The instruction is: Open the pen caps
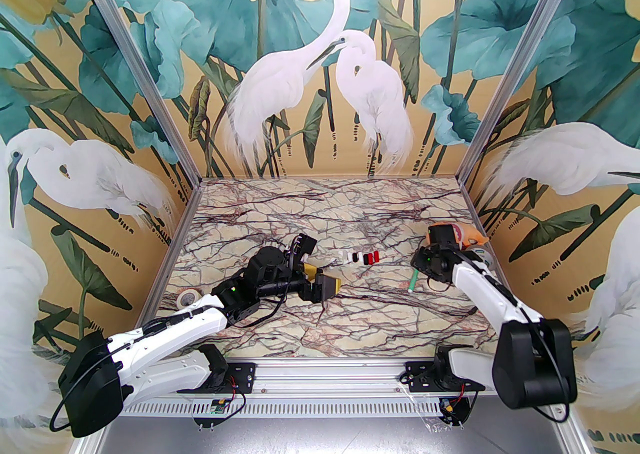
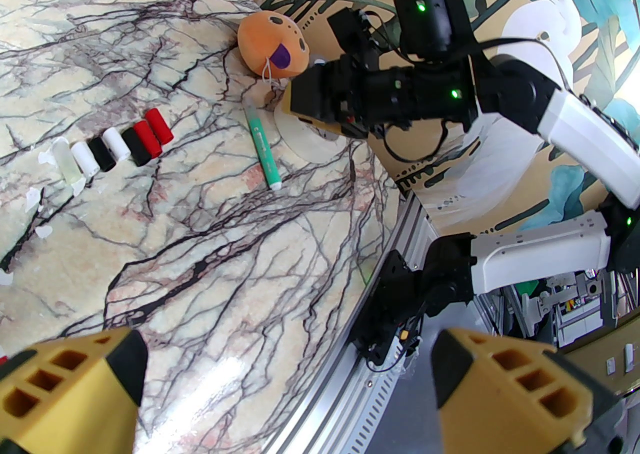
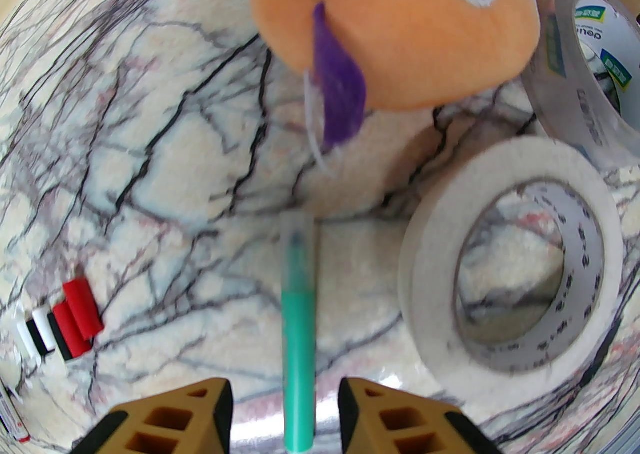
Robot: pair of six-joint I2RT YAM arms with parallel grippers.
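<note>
My left claw [image 1: 324, 281] is hanging wide open over the marble table [image 1: 310, 211], with nothing sitting between its fingers [image 2: 75, 382]. My right claw [image 3: 286, 394] is straddling a green pen [image 3: 298, 322]. The jaws are standing part-way in, with a sliver of marble showing on each side of the barrel, so I'm not actually clamping it. The pen's far end is looking pale and see-through, but it's too blurry to call.

The pen caps [image 1: 360, 257] are lying in a tight side-by-side row mid-table, between my two claws. The red ones are sitting nearest the right claw, then the black and white ones. Plenty of free marble is showing around that row and beyond it, up to the far edge.

The right side is looking cramped though. An orange plush [image 3: 395, 21] is sitting just past the pen's far end, a white tape roll [image 3: 510, 262] is lying just beside the pen, and a clear tape roll [image 3: 585, 66] is sitting behind that by the right edge. Another tape roll [image 1: 189, 298] is lying close to the left edge, beside my left arm.
</note>
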